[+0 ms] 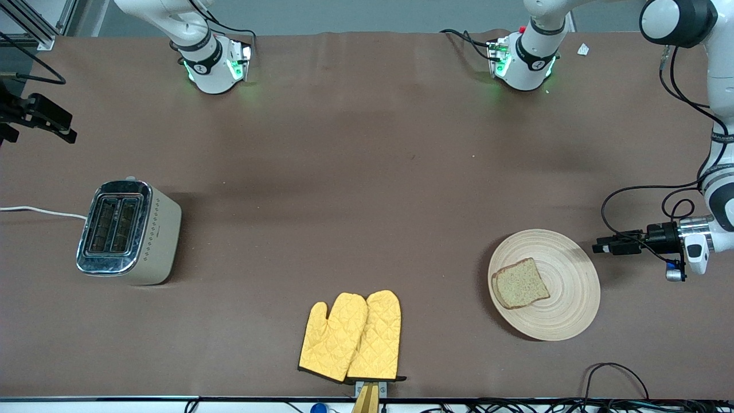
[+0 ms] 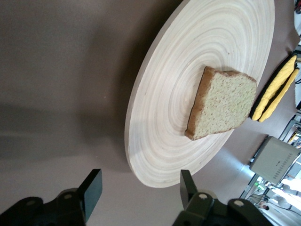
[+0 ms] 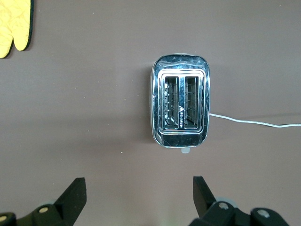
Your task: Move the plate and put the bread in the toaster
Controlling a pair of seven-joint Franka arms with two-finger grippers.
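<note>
The left gripper has its jaws spread wide, low beside the rim of the plate, lined up as if to take the edge between them; in the front view it sits at the right of the frame, just beside the plate; the bread lies flat on the plate, off centre, so it should ride along when the plate moves; the right gripper hangs high over the toaster, jaws also wide and empty, apparently waiting; the toaster stands at middle left of the frame on the surface, slots up and empty; yellow oven mitts lie at bottom centre.
</note>
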